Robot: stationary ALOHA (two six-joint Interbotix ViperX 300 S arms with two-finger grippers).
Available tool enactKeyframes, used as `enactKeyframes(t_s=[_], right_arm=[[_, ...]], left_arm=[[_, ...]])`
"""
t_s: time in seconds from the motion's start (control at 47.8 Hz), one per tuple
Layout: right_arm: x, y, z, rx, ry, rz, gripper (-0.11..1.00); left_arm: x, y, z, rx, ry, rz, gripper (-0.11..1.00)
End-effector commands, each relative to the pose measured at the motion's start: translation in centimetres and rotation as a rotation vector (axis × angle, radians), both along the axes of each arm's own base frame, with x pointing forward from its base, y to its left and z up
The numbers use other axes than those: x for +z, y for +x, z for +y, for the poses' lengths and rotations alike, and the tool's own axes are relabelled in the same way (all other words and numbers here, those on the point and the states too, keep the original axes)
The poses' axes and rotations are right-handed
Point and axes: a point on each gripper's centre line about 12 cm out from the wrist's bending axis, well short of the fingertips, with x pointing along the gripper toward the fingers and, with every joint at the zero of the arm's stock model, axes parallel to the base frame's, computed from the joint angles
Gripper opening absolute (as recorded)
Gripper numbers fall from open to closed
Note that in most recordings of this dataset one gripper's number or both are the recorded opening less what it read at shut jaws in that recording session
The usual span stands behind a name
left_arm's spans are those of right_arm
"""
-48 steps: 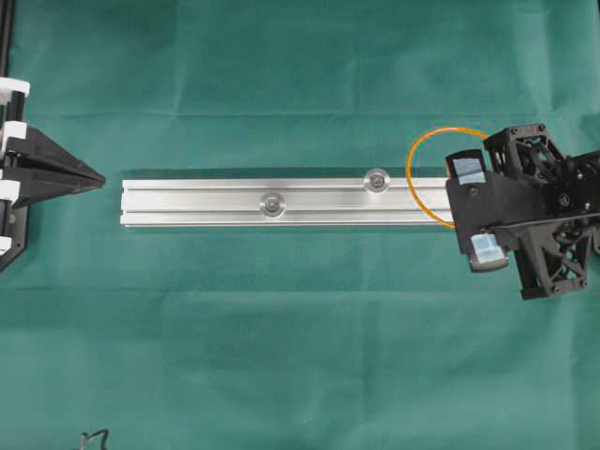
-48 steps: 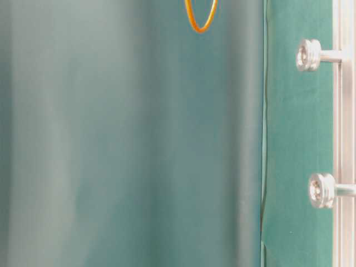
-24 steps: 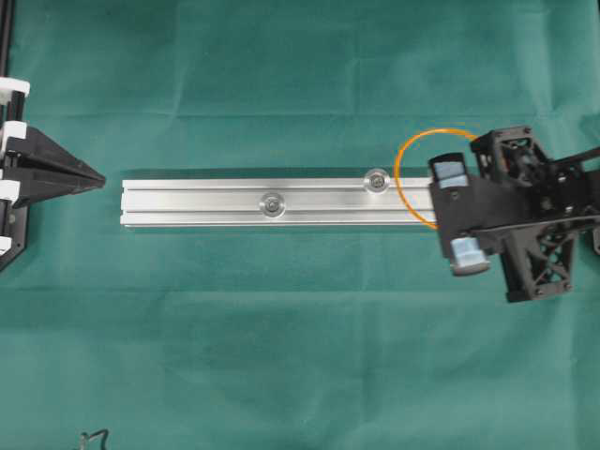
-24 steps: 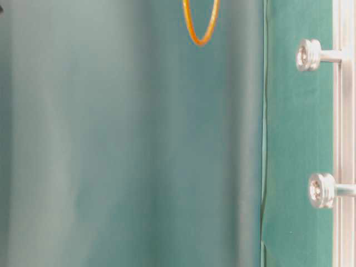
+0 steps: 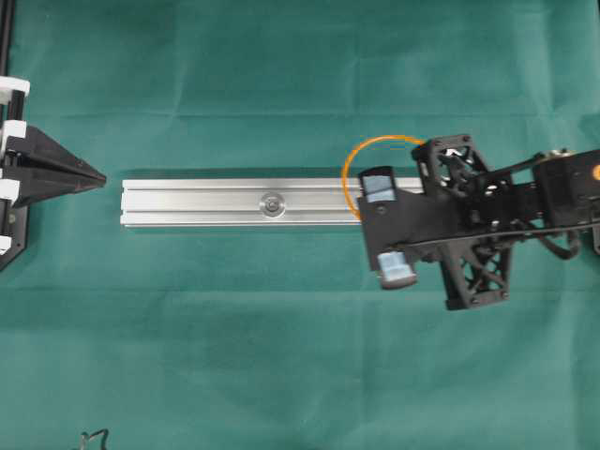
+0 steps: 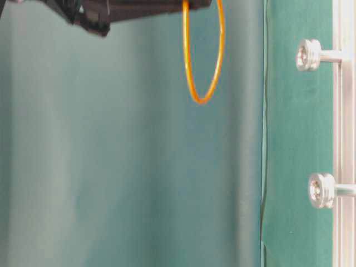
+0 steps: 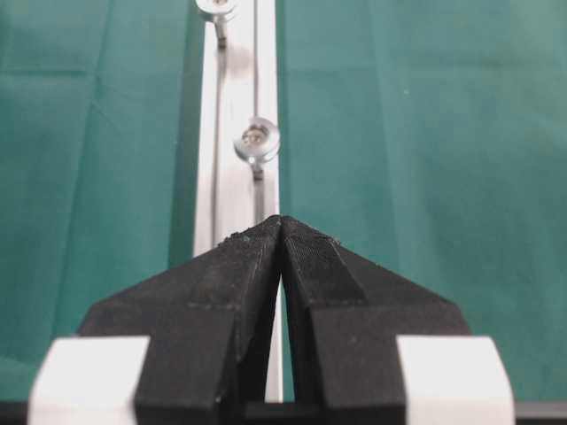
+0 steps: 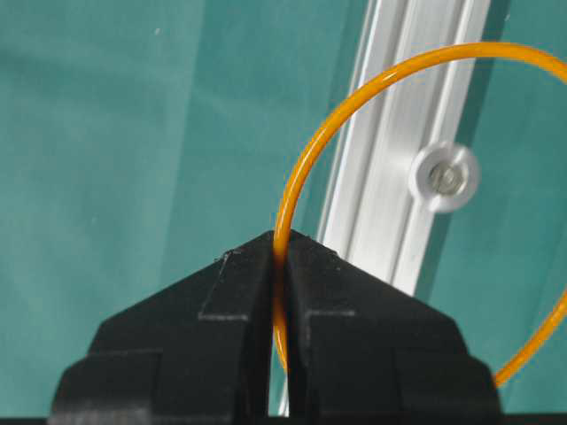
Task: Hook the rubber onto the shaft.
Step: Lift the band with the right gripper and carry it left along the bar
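A: Above the silver aluminium rail (image 5: 234, 202) on the green-covered worktop (image 5: 281, 356), the thin orange rubber ring (image 8: 306, 177) is held hanging from the black right gripper (image 8: 279, 252). Why is it carried like this?

B: The loop is kept open and free, probably so that it can be lowered over the round-headed silver shaft (image 8: 446, 178), which is seen through the ring.

A: How is the right gripper set?

B: It is closed, with the band pinched between the tips. The black left gripper (image 7: 281, 232) is closed on nothing, beyond the rail's far end.
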Motion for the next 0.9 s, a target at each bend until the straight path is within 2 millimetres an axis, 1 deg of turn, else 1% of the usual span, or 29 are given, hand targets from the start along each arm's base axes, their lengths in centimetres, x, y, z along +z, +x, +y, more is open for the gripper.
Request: enactKeyframes(t_s=[0.0,0.125,0.878], right_arm=[[1.44,0.92,-0.12,-0.004,-0.002,-0.049,0.05],[1.47,1.52,-0.22,-0.008,-0.005,-0.051,0.05],[1.0,1.35,-0.5,-0.014,-0.01,-0.038,0.05]], left_arm=[[1.1,0.3,-0.03,-0.002,0.002,-0.031,0.0],[1.1,0.3,-0.06,-0.003,0.002,-0.031,0.0],[1.1,0.3,-0.06,-0.003,0.002,-0.031,0.0]])
